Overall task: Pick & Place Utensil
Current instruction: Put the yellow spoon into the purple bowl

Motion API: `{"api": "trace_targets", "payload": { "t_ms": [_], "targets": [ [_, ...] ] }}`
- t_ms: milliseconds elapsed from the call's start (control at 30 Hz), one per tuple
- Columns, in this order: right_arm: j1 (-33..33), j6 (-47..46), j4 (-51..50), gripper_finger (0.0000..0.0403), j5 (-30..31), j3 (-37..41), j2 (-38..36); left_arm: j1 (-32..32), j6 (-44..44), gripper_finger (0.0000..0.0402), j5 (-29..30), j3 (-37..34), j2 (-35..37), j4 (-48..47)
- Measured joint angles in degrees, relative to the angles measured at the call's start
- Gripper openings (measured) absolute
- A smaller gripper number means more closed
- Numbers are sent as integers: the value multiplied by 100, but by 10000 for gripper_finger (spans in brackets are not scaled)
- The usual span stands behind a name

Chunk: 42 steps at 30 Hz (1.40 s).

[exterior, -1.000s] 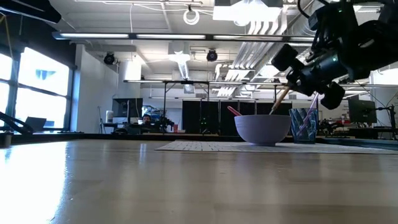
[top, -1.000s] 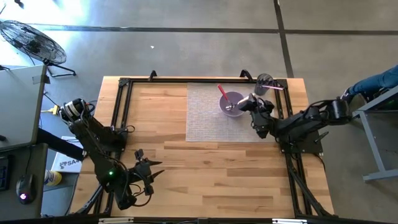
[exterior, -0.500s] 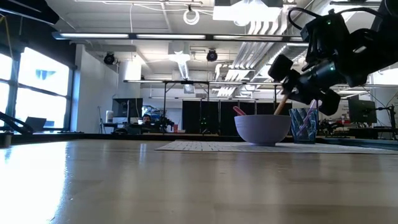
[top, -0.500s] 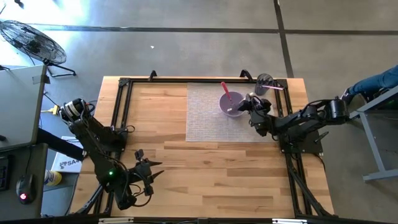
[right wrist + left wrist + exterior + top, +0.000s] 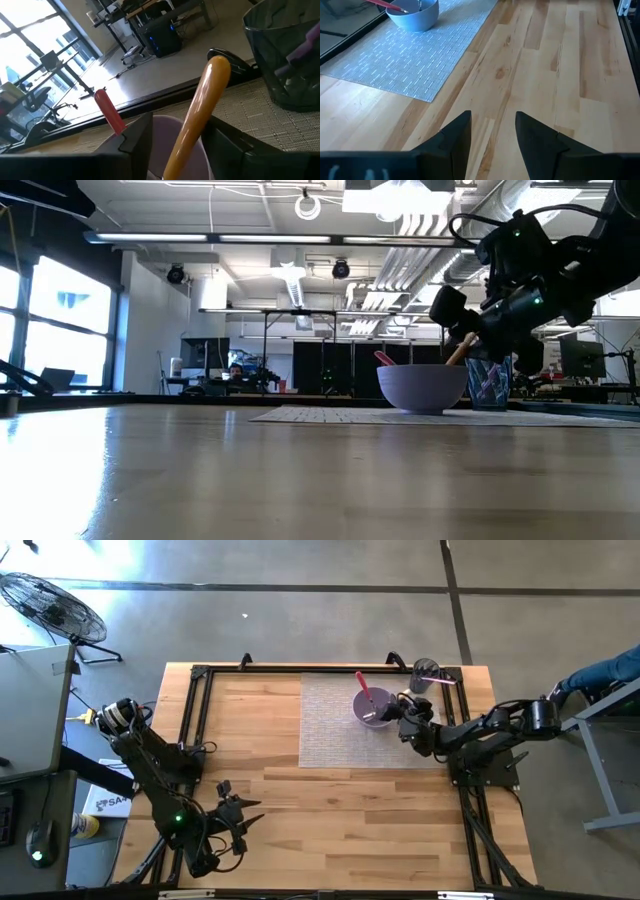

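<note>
Lowered since a second ago, the right end effector (image 5: pixel 401 712) is releasing a wooden-handled utensil (image 5: pixel 199 112), its head inside the purple bowl (image 5: pixel 372 707) near the desk's far right corner. Left end effector (image 5: pixel 243 816) waits open near the front edge.

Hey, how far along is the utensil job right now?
Done: a red-handled utensil already sits in the purple bowl. Now: the right gripper is releasing a wooden-handled utensil at the bowl. Left: letting go. The left gripper waits open near the table's front.
</note>
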<state>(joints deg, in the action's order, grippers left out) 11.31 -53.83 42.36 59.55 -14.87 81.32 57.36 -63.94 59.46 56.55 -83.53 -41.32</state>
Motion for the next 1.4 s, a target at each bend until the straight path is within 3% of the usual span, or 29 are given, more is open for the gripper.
{"api": "trace_targets", "payload": {
  "t_ms": [233,467,833,1033,1400],
  "targets": [
    [-2,27,-190,186,-13,0,-2,0,-105,150,-22,0,0,4],
    [-9,16,-916,186,-45,-2,-345,0,-109,150,-43,0,0,99],
    [-11,5,-2896,166,-495,-2,-1590,0,-119,150,99,0,0,122],
    [-56,568,-3378,157,-1075,-2,-2435,0,-89,150,128,0,0,81],
    [-540,1273,-3916,149,-897,-2,-3666,-273,-103,150,405,0,-2,92]
  ]
}}
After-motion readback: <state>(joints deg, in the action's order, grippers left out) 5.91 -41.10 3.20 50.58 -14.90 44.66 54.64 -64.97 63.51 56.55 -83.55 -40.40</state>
